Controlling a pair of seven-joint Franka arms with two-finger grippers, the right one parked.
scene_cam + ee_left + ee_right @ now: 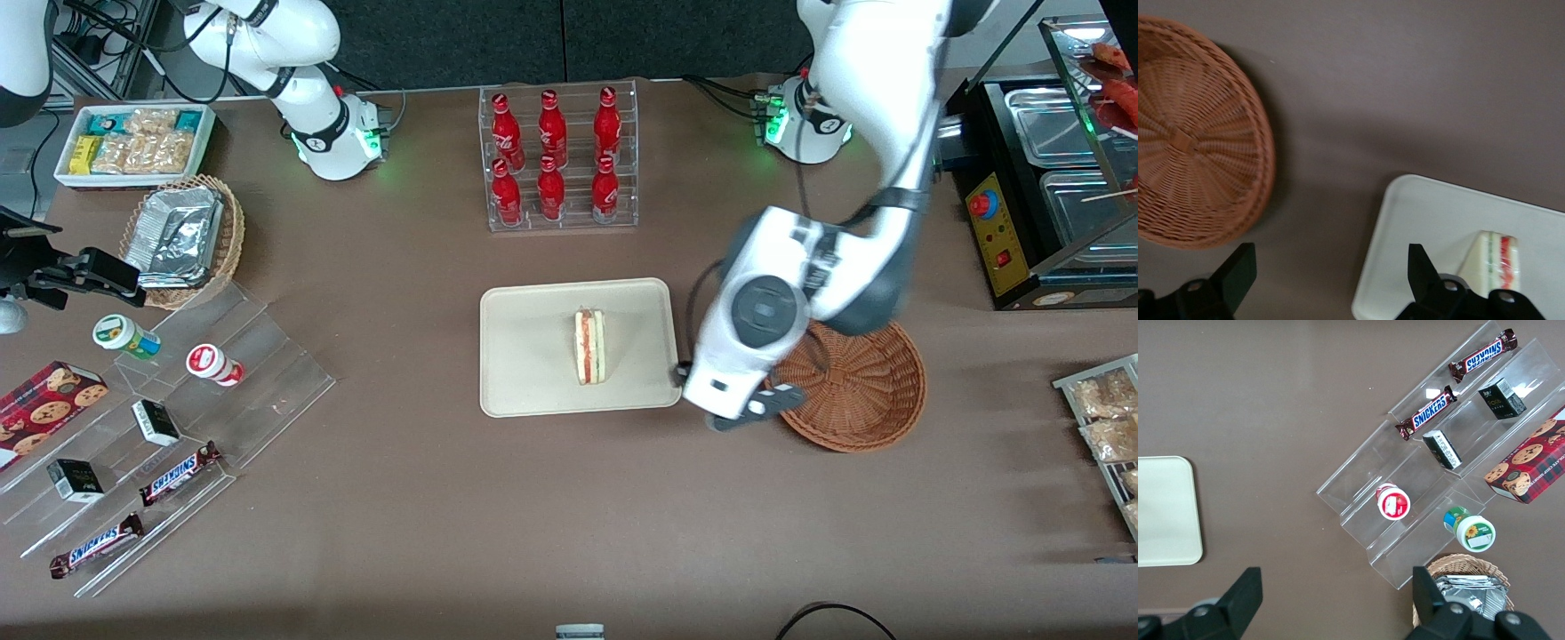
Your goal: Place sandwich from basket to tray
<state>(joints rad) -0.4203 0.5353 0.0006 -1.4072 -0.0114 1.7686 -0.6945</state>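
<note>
On the tray the sandwich already stood on edge, well clear of the empty basket, so the placing looked done. Above the bare table between tray and basket hung the gripper, its fingers spread wide and holding nothing. Judging from that, the next move called only for drawing the arm away.
</note>
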